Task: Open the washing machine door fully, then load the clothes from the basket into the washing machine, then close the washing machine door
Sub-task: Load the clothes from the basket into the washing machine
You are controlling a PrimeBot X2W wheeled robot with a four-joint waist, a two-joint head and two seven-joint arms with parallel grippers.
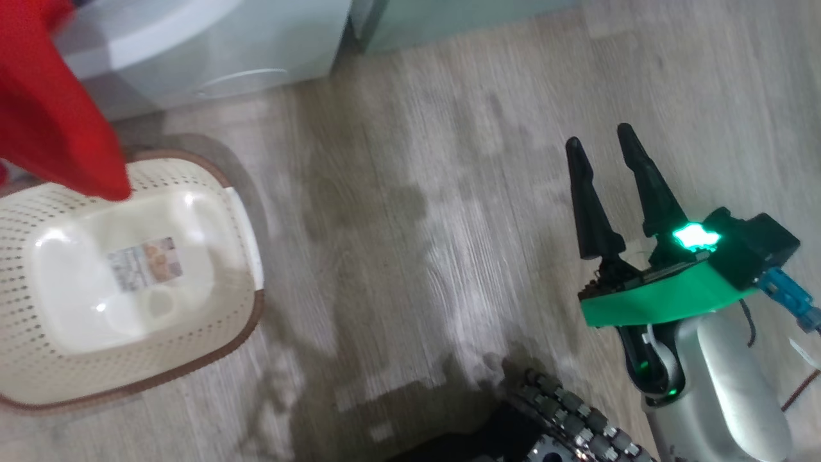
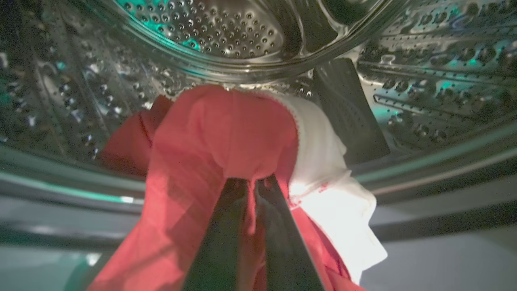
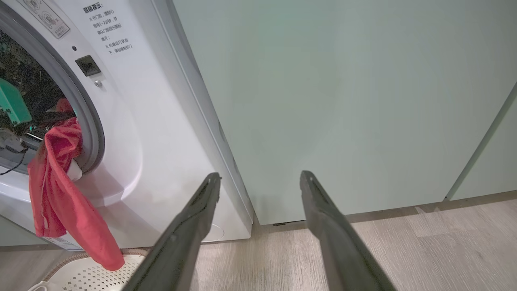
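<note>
One bundle of clothes [image 2: 226, 133] clamped by left gripper [image 2: 252, 182] at washing machine drum [image 2: 210, 32], frame centre; tail hung over basket [image 1: 211, 359], lower left. Loading judged underway: deeper reach, then release, required. Right gripper [image 1: 598, 136] spread, empty.

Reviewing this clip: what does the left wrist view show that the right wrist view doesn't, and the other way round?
Left wrist view: the inside of the perforated steel drum, with the left tool shut on the clothes at its mouth, white fabric beside the red. Right wrist view: the washing machine front, red cloth hanging from the opening toward the basket, the green cabinet, and the open right tool. Shared: the clothes, partly in the drum, partly hanging outside.
</note>
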